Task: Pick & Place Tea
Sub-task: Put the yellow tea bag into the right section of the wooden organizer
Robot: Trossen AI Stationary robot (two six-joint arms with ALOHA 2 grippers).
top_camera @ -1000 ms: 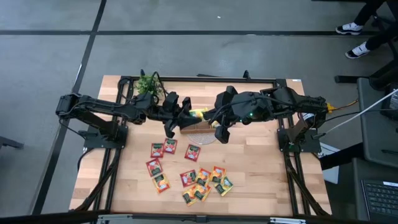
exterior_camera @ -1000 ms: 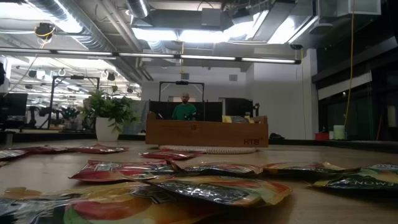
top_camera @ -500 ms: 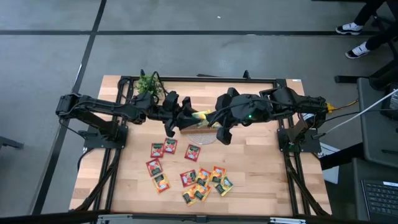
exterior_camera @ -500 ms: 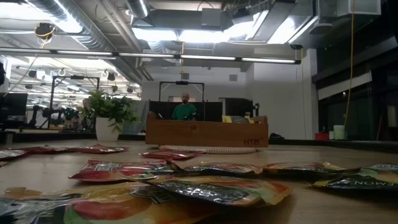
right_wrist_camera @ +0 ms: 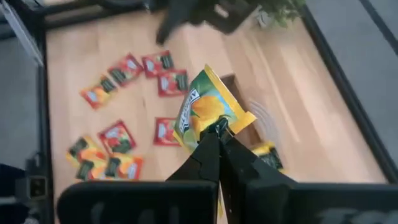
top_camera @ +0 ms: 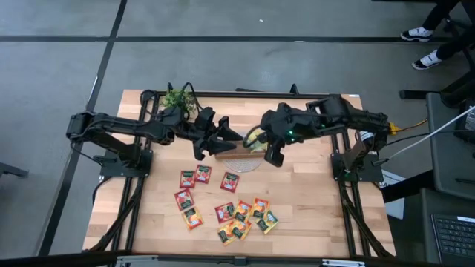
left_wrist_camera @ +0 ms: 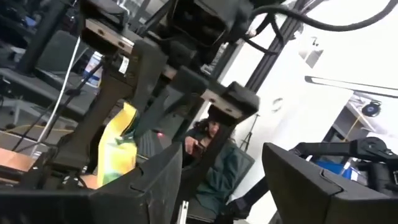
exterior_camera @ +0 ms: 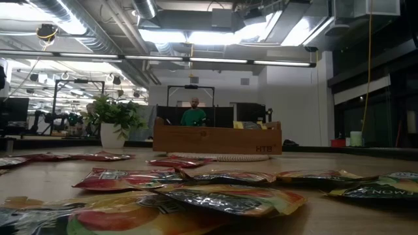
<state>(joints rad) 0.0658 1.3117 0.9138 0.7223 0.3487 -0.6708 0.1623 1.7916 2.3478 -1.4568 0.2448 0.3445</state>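
While the right gripper [right_wrist_camera: 219, 132] holds a yellow-green sachet [right_wrist_camera: 208, 112] pinched by its edge in shut jaws above the tray [top_camera: 236, 154], the left gripper [top_camera: 214, 138] sits just beside it, jaws wide and empty. Other sachets [top_camera: 230, 209] lie scattered on the worktop [top_camera: 312, 208], well apart from both.
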